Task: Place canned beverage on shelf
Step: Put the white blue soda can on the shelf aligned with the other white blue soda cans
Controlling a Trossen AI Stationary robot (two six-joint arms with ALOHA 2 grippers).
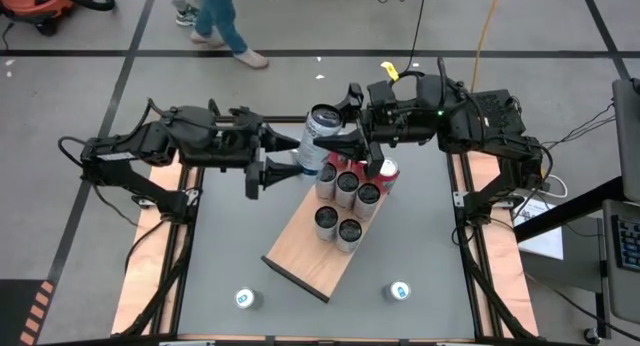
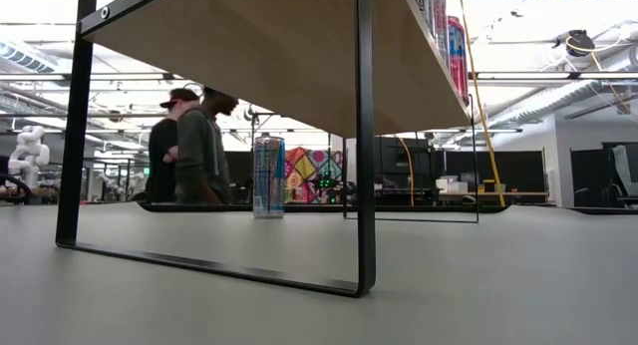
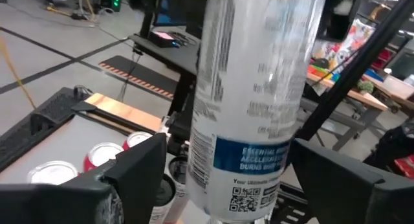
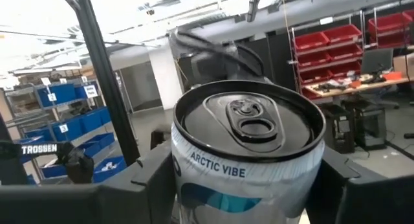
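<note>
The can (image 4: pixel 249 159) fills my right wrist view, pull-tab end toward the lens, and the right gripper (image 4: pixel 249 191) has its two fingers pressed against the sides just below the rim, so I take that arm to be carrying it. In the left wrist view the same can runs between the fingers of the left gripper (image 3: pixel 239 185), but I see a gap on each side, so that one stands wide and touches nothing. From above, the can hangs tilted in the air between the two arms, over the far end of the shelf (image 1: pixel 300 251) and just beside the group of cans (image 1: pixel 347 191) that stand packed together there. The near third of the board is bare. Two more cans (image 1: pixel 247 299) stand on the grey table (image 1: pixel 430 246) on the near side, well apart from each other. I judge this to be a hand-over, with the can passed to the right arm and not yet placed. Next I would draw the left arm straight back so its fingers clear the can without brushing it. Then I would have the right arm turn the can upright, carry it past the standing group to bare wood, set it down flat and only then let go. The chief care is the tilt, since a can set down on its edge beside that tight cluster could topple and knock its neighbours.
</note>
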